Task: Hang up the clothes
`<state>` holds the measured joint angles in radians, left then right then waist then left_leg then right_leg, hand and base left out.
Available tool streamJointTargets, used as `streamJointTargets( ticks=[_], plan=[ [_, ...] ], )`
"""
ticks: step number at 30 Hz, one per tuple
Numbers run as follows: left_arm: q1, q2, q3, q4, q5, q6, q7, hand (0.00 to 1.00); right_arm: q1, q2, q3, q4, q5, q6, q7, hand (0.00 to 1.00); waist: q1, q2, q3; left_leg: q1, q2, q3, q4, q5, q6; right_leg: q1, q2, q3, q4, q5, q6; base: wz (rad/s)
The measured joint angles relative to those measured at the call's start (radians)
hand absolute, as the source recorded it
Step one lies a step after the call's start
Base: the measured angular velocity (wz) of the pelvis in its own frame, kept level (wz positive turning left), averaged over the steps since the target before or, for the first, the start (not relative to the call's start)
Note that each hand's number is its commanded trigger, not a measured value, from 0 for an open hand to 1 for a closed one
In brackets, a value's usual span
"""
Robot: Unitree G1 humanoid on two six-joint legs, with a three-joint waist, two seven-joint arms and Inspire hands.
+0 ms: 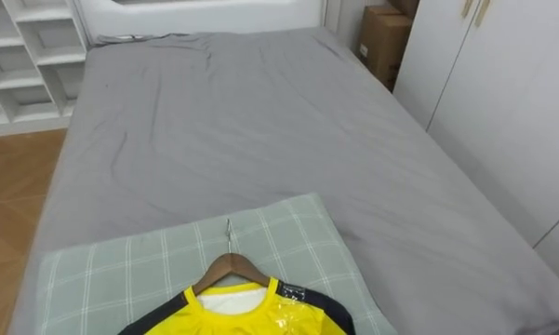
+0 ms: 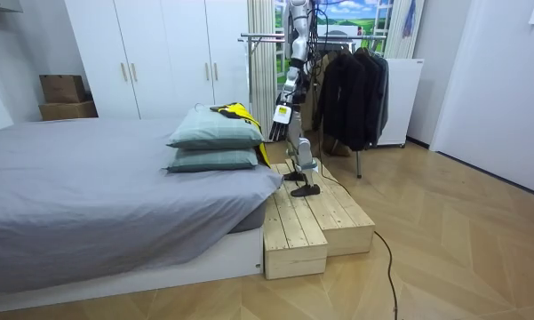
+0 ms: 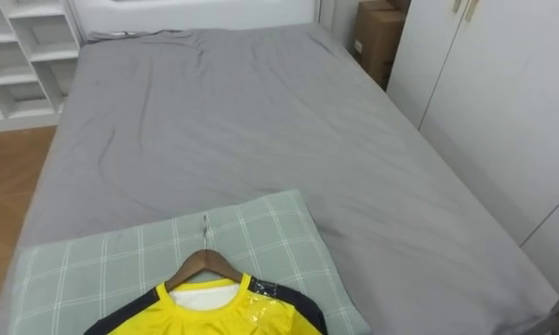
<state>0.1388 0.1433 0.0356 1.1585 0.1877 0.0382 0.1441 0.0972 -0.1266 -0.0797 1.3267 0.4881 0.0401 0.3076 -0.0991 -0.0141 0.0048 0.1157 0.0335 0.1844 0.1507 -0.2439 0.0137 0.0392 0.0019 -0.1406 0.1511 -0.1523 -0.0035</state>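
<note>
Left hand (image 2: 279, 122) hangs near the pillow (image 1: 121, 270), its state too small to tell; it should close on the wooden hanger (image 1: 229, 268) neck, keeping the yellow shirt (image 1: 242, 321) seated

Eye views: head camera, close above the pillow (image 1: 121, 270), looking down the length of the bed (image 1: 260, 130). Room view: well back, side-on, facing robot. Shared: pillow, yellow shirt (image 1: 242, 316), bed.
</note>
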Motion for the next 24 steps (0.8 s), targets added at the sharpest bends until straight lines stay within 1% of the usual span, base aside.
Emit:
streamJointTargets(
  ticks=[3,5,7,8,13,15,17,19,20,21,23,24],
  plan=[
    [0.009,0.0,0.0,0.0,0.0,-0.002,0.004,0.0,0.0,0.0,0.018,0.002,0.013,-0.006,0.0,0.0,0.007,-0.002,0.0004,-0.001,0.0,-0.005,0.0,0.0,0.0,0.002,0.0,-0.003,-0.002,0.0,0.0,0.02],
    [0.01,0.0,0.001,0.0,0.0,-0.002,0.005,0.0,0.0,0.0,0.019,0.003,0.012,-0.006,0.0,0.0,0.021,-0.003,0.0003,-0.001,0.0,-0.011,0.0,0.0,0.0,0.003,0.0,-0.006,-0.003,0.0,0.0,0.04],
    [0.011,0.0,0.001,0.0,-0.001,-0.004,0.005,0.0,0.0,0.0,0.019,0.003,0.01,-0.006,0.0,0.0,0.023,-0.005,0.0007,0.0,-0.001,-0.024,0.0,0.0,0.0,0.01,-0.002,-0.015,-0.007,0.0,0.0,0.14],
    [0.011,0.0,0.002,0.0,-0.001,-0.005,0.006,0.0,0.0,0.0,0.021,0.003,0.009,-0.006,-0.001,0.0,0.026,-0.007,-0.0006,0.0,-0.002,-0.027,0.0,0.0,0.0,0.015,-0.002,-0.019,-0.014,0.0,0.0,0.14],
    [0.018,-0.003,0.003,0.001,-0.013,-0.015,0.023,0.0,0.001,0.0,0.03,0.001,0.009,-0.007,-0.015,0.0,0.037,-0.007,-0.0001,0.001,-0.003,-0.043,0.001,0.0,0.0,0.023,-0.004,-0.035,-0.015,0.0,0.0,0.1],
    [0.02,-0.004,0.013,0.001,-0.031,-0.017,0.023,0.0,0.003,0.0,0.029,0.002,0.008,-0.007,-0.024,0.0,0.04,-0.009,0.0008,0.006,-0.004,-0.053,0.002,0.0,0.0,0.033,-0.007,-0.053,-0.016,0.0,0.001,0.16],
    [0.027,-0.006,0.031,0.002,-0.063,-0.024,0.023,0.0,0.002,0.0,0.029,0.003,0.008,-0.007,-0.028,0.0,0.049,-0.01,0.003,0.013,-0.004,-0.058,0.002,0.0,0.0,0.043,-0.008,-0.059,-0.017,-0.001,0.002,0.1],
    [0.045,-0.006,0.043,0.0,-0.092,-0.026,0.029,0.0,-0.002,-0.001,0.039,-0.001,0.008,-0.007,-0.037,0.0,0.054,-0.013,0.0033,0.017,-0.006,-0.07,0.002,0.0,0.0,0.053,-0.011,-0.07,-0.017,-0.003,0.005,0.18],
    [0.049,-0.006,0.047,0.0,-0.1,-0.026,0.042,0.0,-0.005,-0.001,0.043,0.001,0.008,-0.007,-0.04,0.0,0.053,-0.015,0.0049,0.016,-0.009,-0.081,0.002,0.0,0.0,0.056,-0.014,-0.081,-0.017,-0.004,0.005,0.24],
    [0.049,-0.006,0.048,-0.001,-0.1,-0.026,0.048,0.0,-0.006,-0.001,0.048,0.002,0.008,-0.007,-0.044,0.0,0.053,-0.016,0.0049,0.015,-0.01,-0.084,0.002,0.0,0.0,0.057,-0.014,-0.083,-0.017,-0.005,0.006,0.2],
    [0.055,-0.006,0.066,-0.002,-0.098,-0.026,0.07,0.0,-0.009,-0.003,0.053,0.004,0.001,-0.006,-0.047,0.0,0.056,-0.018,0.0051,0.012,-0.012,-0.096,0.002,0.0,0.001,0.059,-0.016,-0.089,-0.017,-0.006,0.007,0.18],
    [0.055,-0.006,0.085,-0.002,-0.098,-0.026,0.091,0.0,-0.011,-0.003,0.055,0.004,-0.001,-0.006,-0.049,0.0,0.056,-0.021,0.0051,0.008,-0.014,-0.107,0.001,0.0,0.001,0.058,-0.018,-0.099,-0.017,-0.007,0.008,0.26]
  ],
)
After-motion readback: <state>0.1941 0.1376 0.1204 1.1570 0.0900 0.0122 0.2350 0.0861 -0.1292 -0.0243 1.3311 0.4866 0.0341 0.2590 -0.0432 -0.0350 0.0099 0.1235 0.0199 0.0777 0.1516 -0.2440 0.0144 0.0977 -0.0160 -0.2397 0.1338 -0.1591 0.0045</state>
